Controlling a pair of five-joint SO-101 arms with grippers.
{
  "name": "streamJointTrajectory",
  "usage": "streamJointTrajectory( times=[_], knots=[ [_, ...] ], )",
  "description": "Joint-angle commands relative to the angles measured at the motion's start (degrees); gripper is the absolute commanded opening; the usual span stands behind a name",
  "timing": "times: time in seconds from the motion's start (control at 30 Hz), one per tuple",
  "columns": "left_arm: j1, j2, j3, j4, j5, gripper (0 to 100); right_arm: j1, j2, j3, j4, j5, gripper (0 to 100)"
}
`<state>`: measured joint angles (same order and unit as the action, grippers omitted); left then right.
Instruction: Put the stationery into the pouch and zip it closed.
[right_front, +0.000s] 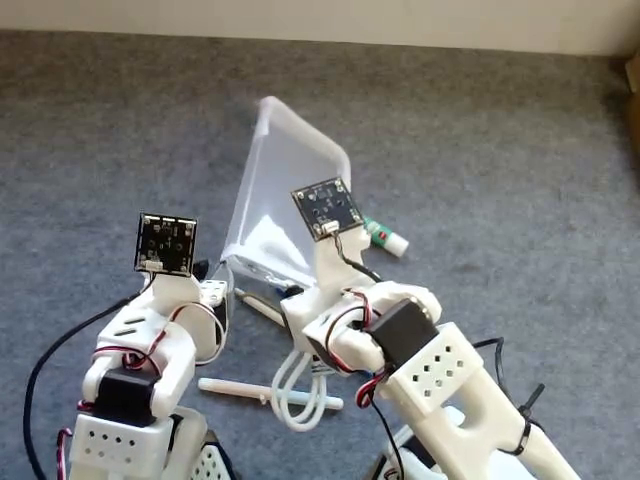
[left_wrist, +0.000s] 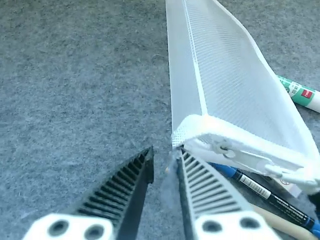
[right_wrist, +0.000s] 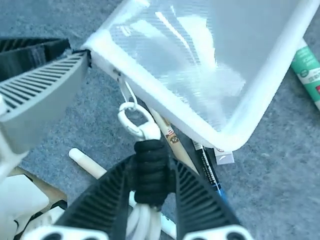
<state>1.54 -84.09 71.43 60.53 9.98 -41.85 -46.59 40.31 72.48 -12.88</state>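
High view finding: pouch (right_front: 285, 180) at risk of being zipped unfilled

We found the pouch propped on edge near the middle of the grey surface (right_front: 500, 120), between the two arms. The left gripper (left_wrist: 165, 151) was narrowed onto the pouch's near corner, and we judged it to be pinching that corner. The right gripper (right_wrist: 150, 162) was closed on the black pull (right_wrist: 150, 177), which hung from the zip end by a white clasp (right_wrist: 134, 119).

The stationery lay outside the pouch. A green-and-white marker (right_front: 385, 238) lay just beside it, a blue pen (left_wrist: 260, 189) and a pencil (left_wrist: 282, 225) lay partly under its lower edge, and a white stick (right_front: 240, 388) lay near the arm bases. We could see nothing inside.

Hazards noted:
- With both grippers occupied, neither was free to load items. Drawing the pull from here would, in our judgement, close the pouch on nothing.
- The corner hold looked slight. Tension along the zip could tug it loose and drop the pouch onto the pen and pencil.
- The pull was soft and hung loosely from the clasp. It could slip or twist and jam the slider.
- Dragging the pouch could scatter the items beneath it.
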Motion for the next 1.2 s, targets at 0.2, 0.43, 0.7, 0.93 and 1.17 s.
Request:
streamJointTrajectory(
  times=[0.2,0.43,0.7,0.93,1.17],
  knots=[
    [-5.41,-0.04,-3.12,-1.23,-0.18,7,8.48,-2.24,1.63,0.84,0.88,0.3],
    [-5.23,-0.04,-2.86,-1.23,-0.18,8,9.19,-2.24,1.27,0.92,0.88,0.3],
    [-1.98,-0.04,-2.15,-1.23,-0.18,20,9.19,-2.24,1.10,0.92,0.88,0.3],
    [5.23,-0.04,-3.74,5.71,-0.18,35,6.37,-2.24,0.92,0.31,0.88,0.4],
    [10.33,-0.04,-4.00,7.74,-3.52,35,5.41,-2.24,-3.74,0.84,0.62,0.4]
  ],
)
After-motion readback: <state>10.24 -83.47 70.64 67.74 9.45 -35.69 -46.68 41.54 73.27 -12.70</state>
